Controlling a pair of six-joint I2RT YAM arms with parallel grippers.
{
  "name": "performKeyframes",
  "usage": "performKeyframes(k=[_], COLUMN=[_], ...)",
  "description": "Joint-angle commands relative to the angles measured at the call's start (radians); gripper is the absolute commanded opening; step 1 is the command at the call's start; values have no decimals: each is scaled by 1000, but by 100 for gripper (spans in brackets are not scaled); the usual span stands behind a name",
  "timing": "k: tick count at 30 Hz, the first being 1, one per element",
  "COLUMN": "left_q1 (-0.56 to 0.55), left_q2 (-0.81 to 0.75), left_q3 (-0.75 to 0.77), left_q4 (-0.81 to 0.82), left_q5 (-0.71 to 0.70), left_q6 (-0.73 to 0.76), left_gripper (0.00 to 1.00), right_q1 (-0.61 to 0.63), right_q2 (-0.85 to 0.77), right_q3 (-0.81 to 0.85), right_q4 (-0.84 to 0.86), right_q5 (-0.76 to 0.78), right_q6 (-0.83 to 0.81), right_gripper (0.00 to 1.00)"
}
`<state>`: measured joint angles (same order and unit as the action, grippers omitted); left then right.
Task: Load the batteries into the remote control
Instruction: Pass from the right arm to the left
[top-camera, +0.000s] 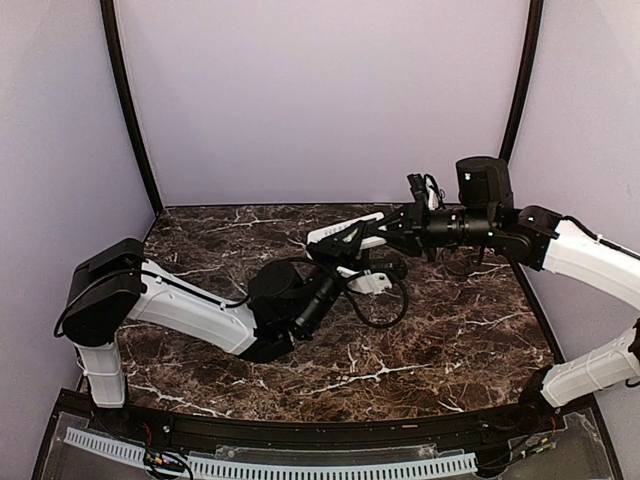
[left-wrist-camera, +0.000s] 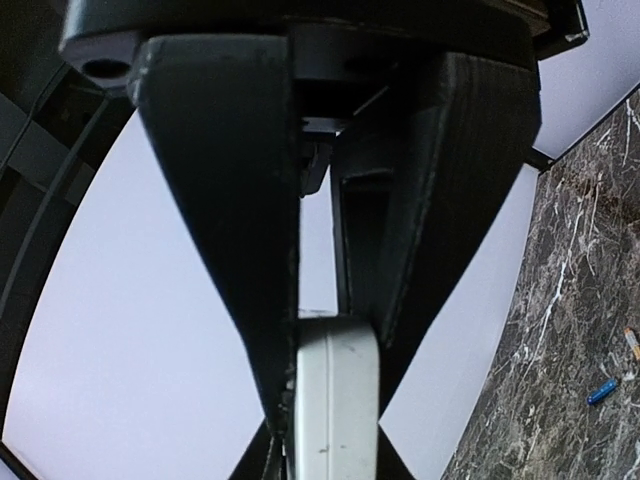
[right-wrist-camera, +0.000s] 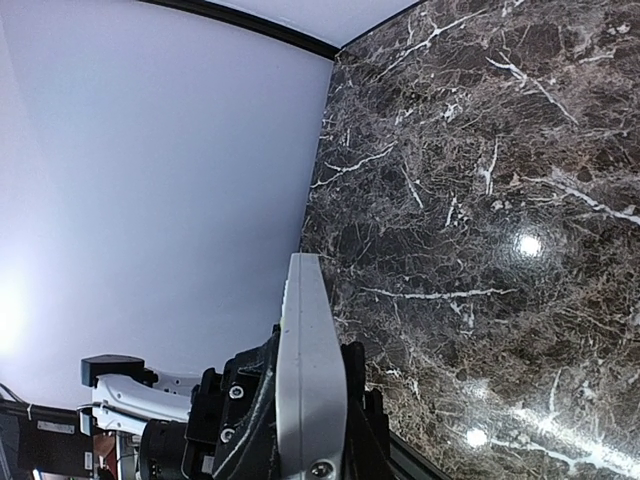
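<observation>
My left gripper (top-camera: 340, 252) is shut on the white remote control (top-camera: 362, 222) and holds it tilted above the middle of the table. In the left wrist view the remote (left-wrist-camera: 337, 400) sits edge-on between the fingertips of the left gripper (left-wrist-camera: 330, 425). My right gripper (top-camera: 392, 232) is at the remote's right end; its jaws do not show clearly. The right wrist view shows the remote (right-wrist-camera: 310, 370) edge-on, with the left gripper's black fingers (right-wrist-camera: 250, 395) on either side of it. A blue battery (left-wrist-camera: 602, 391) and a second battery (left-wrist-camera: 632, 343) lie on the table.
The white camera housing on my left wrist is just below the held remote. A black cable (top-camera: 385, 315) loops over the dark marble table (top-camera: 450, 340) beside it. Pale walls with black corner posts (top-camera: 130, 110) close in the back and sides.
</observation>
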<state>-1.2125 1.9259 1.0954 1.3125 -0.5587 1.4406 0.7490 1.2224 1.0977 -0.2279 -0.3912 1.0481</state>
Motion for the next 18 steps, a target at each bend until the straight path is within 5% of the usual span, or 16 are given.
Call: performKeyframes(k=[1, 5, 9, 14, 18], left_q1=[8, 8, 8, 7, 19], left_q2=[-4, -4, -7, -72, -274], left_q3=[29, 38, 43, 54, 32], left_q4=[104, 113, 133, 47, -291], left_q5=[-28, -35, -53, -81, 14], left_q6=[3, -2, -21, -201, -641], left_gripper=[16, 1, 0, 0, 0], right_q1=[13, 15, 15, 10, -2], right_q2=[-20, -21, -38, -64, -119], right_q3=[5, 11, 15, 90, 168], right_q4=[28, 28, 59, 71, 38], right_q5=[11, 12, 20, -7, -45], right_q6=[-14, -21, -47, -249, -473], right_gripper=[0, 0, 0, 54, 80])
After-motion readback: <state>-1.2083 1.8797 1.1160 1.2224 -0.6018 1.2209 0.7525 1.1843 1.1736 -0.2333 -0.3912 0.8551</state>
